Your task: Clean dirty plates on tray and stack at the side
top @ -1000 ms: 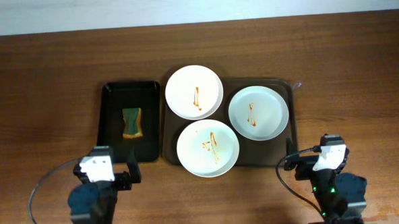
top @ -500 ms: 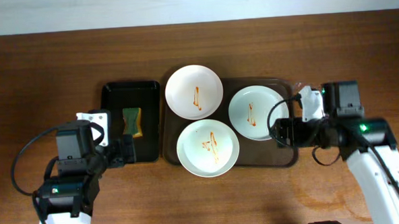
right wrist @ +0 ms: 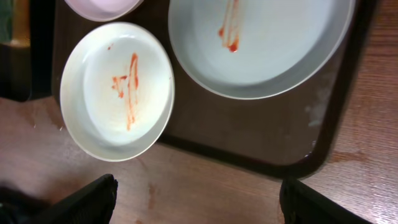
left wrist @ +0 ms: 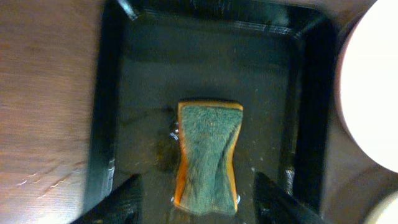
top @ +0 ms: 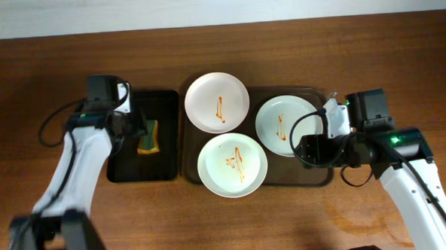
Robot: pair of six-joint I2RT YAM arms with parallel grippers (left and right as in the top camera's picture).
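Three white plates streaked with red sauce lie on the brown tray (top: 322,175): a back plate (top: 217,102), a front plate (top: 232,165) and a right plate (top: 289,126). A green and yellow sponge (top: 148,137) lies in the black tray (top: 127,171). My left gripper (top: 136,127) is open and hovers over the sponge (left wrist: 208,152), with one finger on each side of it (left wrist: 199,204). My right gripper (top: 308,150) is open and empty over the brown tray's front right part. In the right wrist view the fingers (right wrist: 205,205) frame bare wood, with the front plate (right wrist: 118,90) and right plate (right wrist: 261,43) ahead.
The black tray stands just left of the brown tray (right wrist: 249,140), nearly touching it. The back and front plates overhang the brown tray's back and front edges, respectively. Bare wooden table (top: 371,58) lies all around, wide on both sides and in front.
My left arm has swung from the table's front to the back, over the black tray and the sponge. My right gripper has shifted slightly along the brown tray's right side.
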